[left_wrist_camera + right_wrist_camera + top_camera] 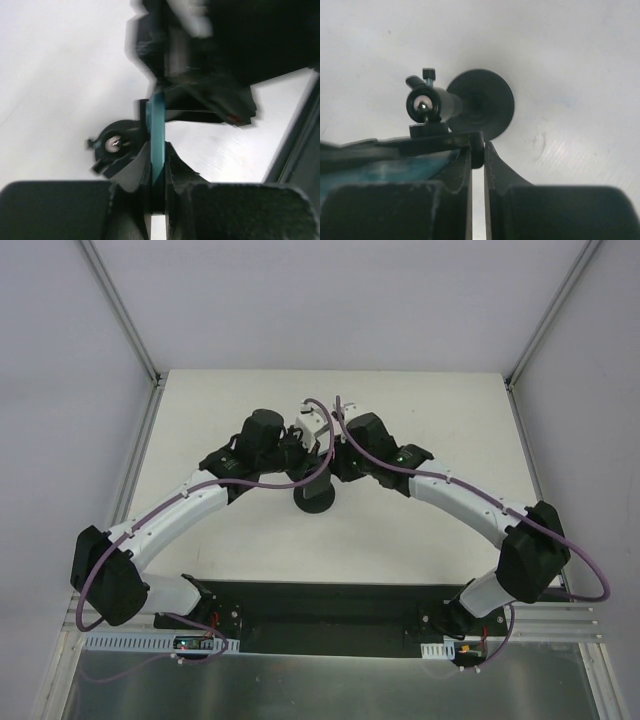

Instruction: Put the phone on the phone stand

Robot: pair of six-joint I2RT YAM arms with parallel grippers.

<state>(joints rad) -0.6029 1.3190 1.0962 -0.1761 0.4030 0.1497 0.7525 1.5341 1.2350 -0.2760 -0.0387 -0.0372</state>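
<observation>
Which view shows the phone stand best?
Right wrist: the phone stand is sharp, with its round base and clamp head both in view. Top external shows only its dark base, partly covered; left wrist shows only its blurred head.

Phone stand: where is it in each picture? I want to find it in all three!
Top: the stand is in the middle, its round base dark on the white table.
Left wrist: left of middle, only its head shows, beside the phone held in the left hand.
Right wrist: upper middle, round base and head, just above the right hand.
Shared landmark: the shiny ball on the head, in both wrist views.
</observation>
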